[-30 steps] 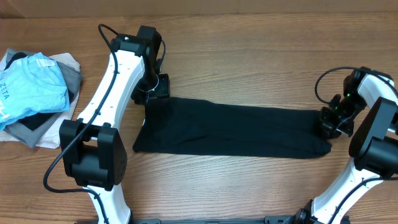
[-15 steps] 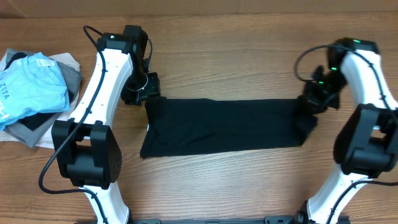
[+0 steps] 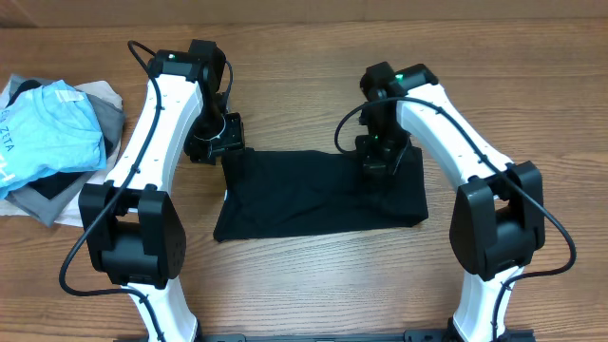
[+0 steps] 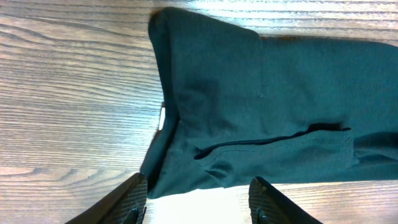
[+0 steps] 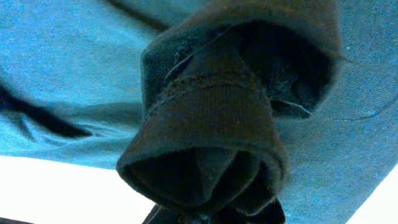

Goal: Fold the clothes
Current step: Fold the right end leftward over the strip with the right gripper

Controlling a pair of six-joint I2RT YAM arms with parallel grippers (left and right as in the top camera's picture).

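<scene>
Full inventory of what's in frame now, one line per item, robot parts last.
black short-sleeved garment: 1, black, table centre, right end gathered up
light blue printed shirt: 1, light blue, top of the pile at the table's left edge
grey garment: 1, grey, in that pile, under the blue shirt
white garment: 1, white, in that pile, edges showing
wooden table: 1, brown, under everything
left arm: 1, white and black, left side
right arm: 1, white and black, right side
left claw: 1, black, open, at the garment's left end
right claw: 1, black, shut on bunched garment fabric
</scene>
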